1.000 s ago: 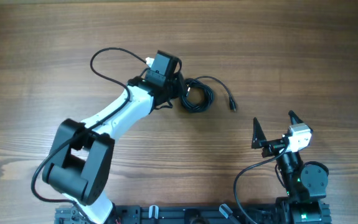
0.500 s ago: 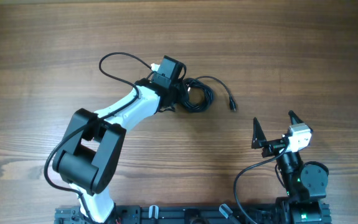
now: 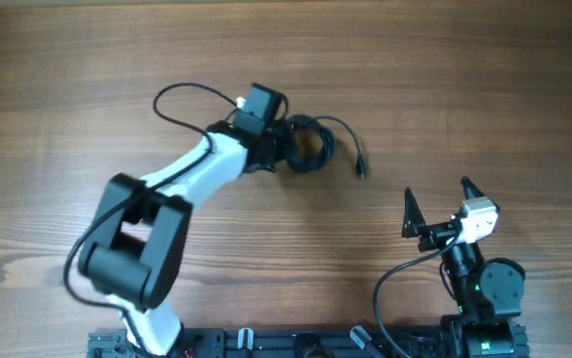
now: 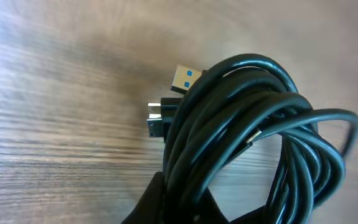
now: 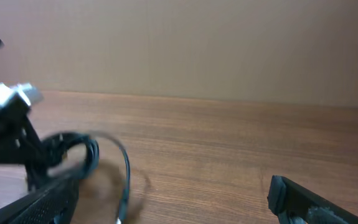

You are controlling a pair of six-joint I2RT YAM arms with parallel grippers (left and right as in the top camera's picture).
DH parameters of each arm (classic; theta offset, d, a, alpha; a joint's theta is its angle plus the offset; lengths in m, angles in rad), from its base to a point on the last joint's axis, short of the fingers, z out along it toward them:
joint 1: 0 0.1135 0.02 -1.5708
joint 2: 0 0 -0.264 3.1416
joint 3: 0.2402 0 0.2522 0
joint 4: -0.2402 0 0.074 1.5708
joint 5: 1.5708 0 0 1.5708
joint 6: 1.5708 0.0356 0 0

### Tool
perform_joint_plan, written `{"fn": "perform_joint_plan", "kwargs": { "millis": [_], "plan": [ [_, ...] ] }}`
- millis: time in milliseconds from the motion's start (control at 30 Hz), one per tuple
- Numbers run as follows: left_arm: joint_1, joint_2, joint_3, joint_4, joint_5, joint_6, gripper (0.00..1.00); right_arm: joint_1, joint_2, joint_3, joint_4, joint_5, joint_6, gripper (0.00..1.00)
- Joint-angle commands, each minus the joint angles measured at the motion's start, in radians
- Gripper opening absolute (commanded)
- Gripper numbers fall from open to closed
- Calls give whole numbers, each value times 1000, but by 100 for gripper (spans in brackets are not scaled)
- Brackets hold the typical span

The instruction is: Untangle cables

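Note:
The cables (image 3: 312,146) form a dark coiled bundle at the table's middle rear, and one loose strand trails right to a small plug (image 3: 361,171). My left gripper (image 3: 287,149) is shut on the bundle's left side. In the left wrist view the coils (image 4: 241,124) fill the middle and right of the frame, rising from the left gripper (image 4: 185,190), with a blue-tipped USB plug (image 4: 185,77) and smaller plugs (image 4: 157,118) sticking out. My right gripper (image 3: 437,193) stands open near the front right, away from the cables. In the right wrist view the right gripper (image 5: 172,208) holds nothing, and the bundle (image 5: 82,152) shows blurred at left.
The left arm's own thicker black wire (image 3: 181,99) loops over the table behind the arm. The right arm's base (image 3: 484,288) stands at the front right edge. Bare wooden table (image 3: 465,80) surrounds the bundle.
My left gripper has closed on the bundle. The bundle and its trailing plug have shifted slightly left and back. The right arm has not moved.

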Motion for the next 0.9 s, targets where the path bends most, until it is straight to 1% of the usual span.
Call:
{"fn": "perform_joint_plan", "kwargs": {
  "millis": [0,33,100,133,167,233,300,400,433,533,633,667,700,767,800,867],
  "plan": [
    [87,-141,13,9,241,1,4,-3,-2,0,6,-13,13,100],
    [129,-174,13,8,337,-17,4,-3,-2,0,6,-32,48,100],
    [161,-191,13,8,394,-68,4,-3,-2,0,11,-65,216,100],
    [174,-192,13,8,411,-107,4,-3,-2,0,11,-100,289,100],
    [191,-192,13,8,438,-171,4,-3,-2,3,14,-168,337,100],
    [204,-192,13,10,455,-299,4,-3,2,21,7,-261,371,100],
    [205,-192,13,25,470,-430,4,-3,34,68,0,-297,416,100],
    [205,-192,13,35,489,-644,4,-3,143,186,-18,-367,417,100],
    [205,-192,13,37,505,-766,4,-3,221,255,-34,-393,418,100],
    [205,-192,13,38,575,-1045,4,-3,476,470,-92,-488,438,100],
    [205,-192,13,63,631,-1194,4,-2,705,654,-133,-599,434,100],
    [205,-192,13,76,653,-1246,4,-2,829,745,-153,-668,434,100],
    [205,-192,13,89,675,-1289,4,1,906,802,-169,-706,433,99],
    [205,-192,13,109,703,-1333,4,15,1005,876,-206,-718,431,100],
    [205,-192,13,124,722,-1360,4,40,1100,935,-226,-718,431,100],
    [205,-192,13,124,759,-1399,4,92,1220,985,-201,-721,436,100]
  ]
}}
